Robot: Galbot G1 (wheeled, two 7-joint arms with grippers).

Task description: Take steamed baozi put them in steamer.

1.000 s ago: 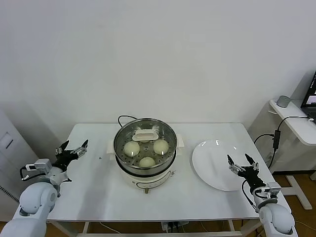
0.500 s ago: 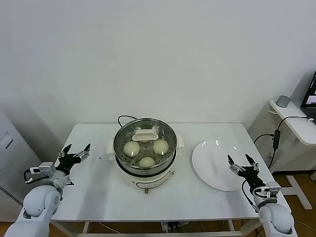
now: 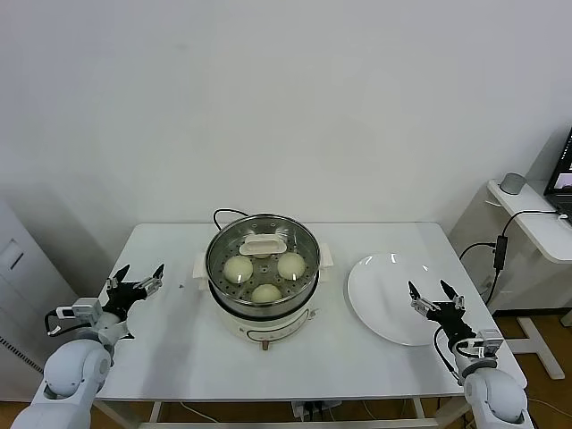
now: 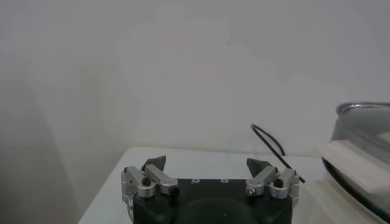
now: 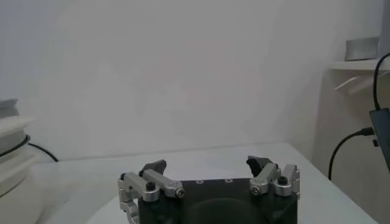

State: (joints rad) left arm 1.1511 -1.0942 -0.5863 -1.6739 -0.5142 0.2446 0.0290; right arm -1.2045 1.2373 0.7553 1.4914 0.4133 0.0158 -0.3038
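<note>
White table: baozi between distant fingers.

I find no text, label, brand, number or sign that I can read in any of my views. The steamer and its white base carry no legible marking, the plate is plain white, and the laptop screen at the far edge is too small to read.
</note>
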